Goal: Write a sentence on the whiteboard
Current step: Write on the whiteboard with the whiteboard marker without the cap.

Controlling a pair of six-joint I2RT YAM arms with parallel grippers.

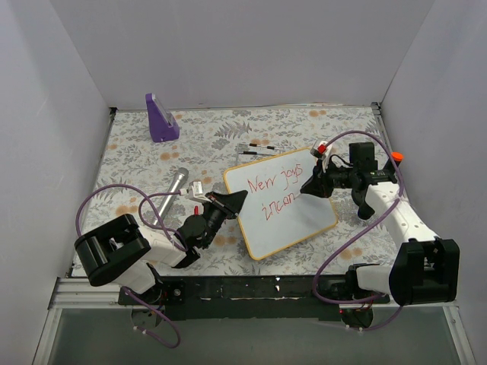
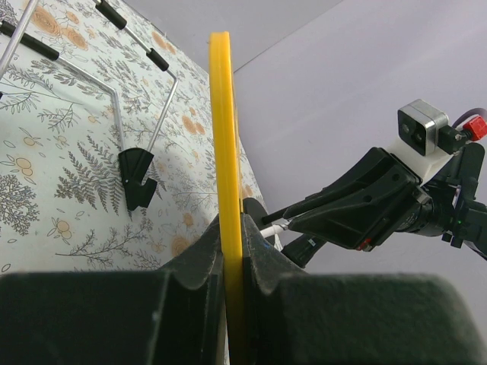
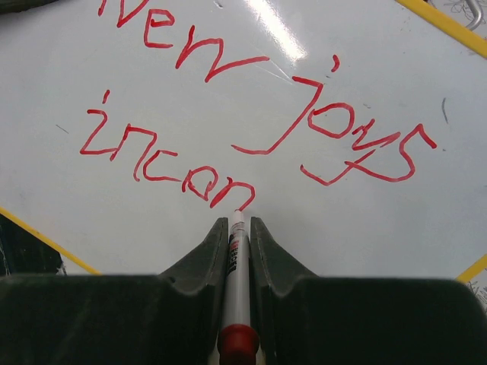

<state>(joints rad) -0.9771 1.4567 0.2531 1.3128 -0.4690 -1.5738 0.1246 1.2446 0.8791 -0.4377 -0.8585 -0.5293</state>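
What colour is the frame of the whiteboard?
Yellow-orange; the whiteboard's frame shows best in the left wrist view.

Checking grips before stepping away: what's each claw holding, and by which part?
The left claw clamps the whiteboard by its yellow edge; the right claw pinches the marker by its barrel, tip at the board.
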